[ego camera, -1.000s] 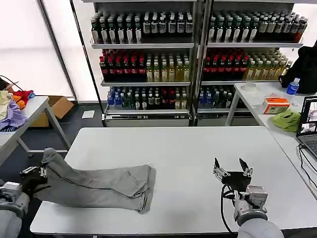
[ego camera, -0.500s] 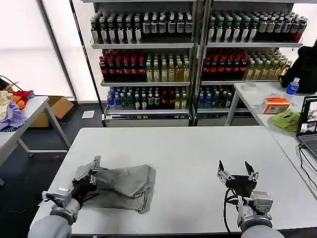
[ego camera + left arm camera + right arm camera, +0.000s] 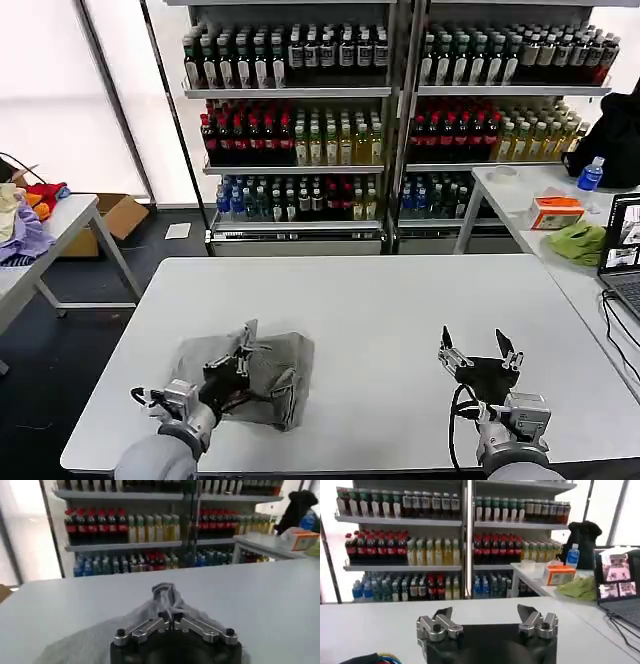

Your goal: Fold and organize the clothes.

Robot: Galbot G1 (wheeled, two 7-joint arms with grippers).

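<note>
Since the earlier frame, the left gripper (image 3: pixel 243 349) has swung rightward over the white table (image 3: pixel 400 300), dragging a fold of the grey shirt (image 3: pixel 275 365) across itself, so the garment now lies bunched near the table's left front. Its fingers are pinched together on a raised peak of cloth, plain in the left wrist view (image 3: pixel 169 596). The right gripper (image 3: pixel 477 347) hovers near the right front edge, prongs spread apart with nothing between them. Drink shelves (image 3: pixel 390 110) stand far behind; a laptop (image 3: pixel 619 585) and lime-green cloth (image 3: pixel 578 240) sit on the right-hand table.
</note>
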